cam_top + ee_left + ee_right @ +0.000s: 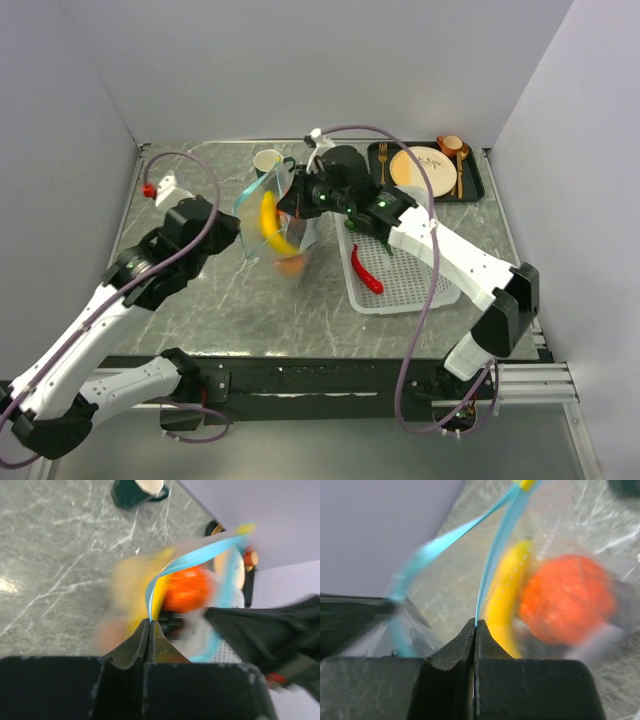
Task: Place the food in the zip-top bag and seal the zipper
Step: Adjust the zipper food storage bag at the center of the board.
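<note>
Zip-top bag (255,212) hangs in the middle of the top view, banana (268,225) and orange (565,597) inside. Left gripper (150,624) and right gripper (475,625) each pinch its zipper (497,550) tight, left and right, mouth open between them.

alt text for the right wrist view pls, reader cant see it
The right tool is pinched shut on the teal zipper of a clear zip-top bag, whose mouth gapes open. Inside, blurred, are a yellow banana and an orange, with grey marble table behind.
</note>
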Controlling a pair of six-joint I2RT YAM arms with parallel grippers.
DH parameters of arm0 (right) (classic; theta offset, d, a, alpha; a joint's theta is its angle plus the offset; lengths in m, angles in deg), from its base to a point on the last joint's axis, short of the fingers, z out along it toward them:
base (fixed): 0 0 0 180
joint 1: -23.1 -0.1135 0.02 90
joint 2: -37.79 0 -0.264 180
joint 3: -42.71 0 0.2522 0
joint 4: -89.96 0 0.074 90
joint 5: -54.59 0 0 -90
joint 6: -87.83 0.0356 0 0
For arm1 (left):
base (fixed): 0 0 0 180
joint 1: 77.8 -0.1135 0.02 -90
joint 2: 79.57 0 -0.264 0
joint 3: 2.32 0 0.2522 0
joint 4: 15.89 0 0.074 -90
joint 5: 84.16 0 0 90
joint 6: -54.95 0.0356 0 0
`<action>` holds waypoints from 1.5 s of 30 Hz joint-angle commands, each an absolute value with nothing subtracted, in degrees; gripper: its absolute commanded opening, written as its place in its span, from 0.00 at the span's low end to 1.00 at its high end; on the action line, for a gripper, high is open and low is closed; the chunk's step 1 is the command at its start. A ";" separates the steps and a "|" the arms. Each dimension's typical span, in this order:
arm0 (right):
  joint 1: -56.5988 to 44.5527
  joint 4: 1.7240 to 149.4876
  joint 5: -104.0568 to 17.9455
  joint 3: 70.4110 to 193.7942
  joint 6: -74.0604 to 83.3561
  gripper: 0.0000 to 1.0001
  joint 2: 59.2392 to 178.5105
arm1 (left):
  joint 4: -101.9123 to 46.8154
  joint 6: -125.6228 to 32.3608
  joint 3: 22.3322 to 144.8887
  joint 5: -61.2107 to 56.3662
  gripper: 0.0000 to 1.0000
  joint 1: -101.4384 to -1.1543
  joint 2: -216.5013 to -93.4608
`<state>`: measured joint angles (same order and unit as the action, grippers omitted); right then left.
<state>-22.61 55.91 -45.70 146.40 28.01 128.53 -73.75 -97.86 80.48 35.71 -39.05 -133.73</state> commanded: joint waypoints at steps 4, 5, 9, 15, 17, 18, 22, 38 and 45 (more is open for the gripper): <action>-23.65 57.03 -50.09 146.56 29.91 0.02 132.45 | -75.71 -96.66 87.91 40.38 0.01 -39.04 -129.67; -23.65 57.39 -50.01 145.51 30.09 0.02 132.45 | -75.62 -96.49 87.82 39.60 0.01 -39.04 -130.28; -23.48 57.57 -48.34 142.87 30.35 0.03 133.50 | -74.83 -97.10 84.49 36.78 0.01 -39.04 -132.48; -23.22 57.57 -48.25 137.95 30.18 0.06 136.67 | -72.81 -98.86 77.11 33.44 0.01 -39.04 -135.47; -23.21 57.74 -47.55 135.58 30.26 0.06 136.58 | -71.93 -98.86 76.05 32.47 0.01 -39.04 -136.17; -23.21 57.57 -46.24 134.79 30.18 0.06 135.80 | -71.67 -98.77 75.52 31.86 0.01 -39.04 -136.26; -23.04 55.82 -41.85 132.32 29.83 0.10 133.86 | -69.39 -97.90 75.25 30.98 0.01 -39.04 -136.96; -10.58 52.12 -29.97 120.47 23.41 0.59 114.71 | -65.78 -94.73 77.19 25.97 0.01 -39.04 -140.31; -1.34 51.15 -30.67 116.41 21.65 0.68 119.08 | -65.16 -94.38 78.06 24.48 0.01 -39.04 -141.18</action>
<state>-4.99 51.86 -31.78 117.29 23.77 115.48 -67.93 -95.69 75.56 26.09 -39.08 -140.63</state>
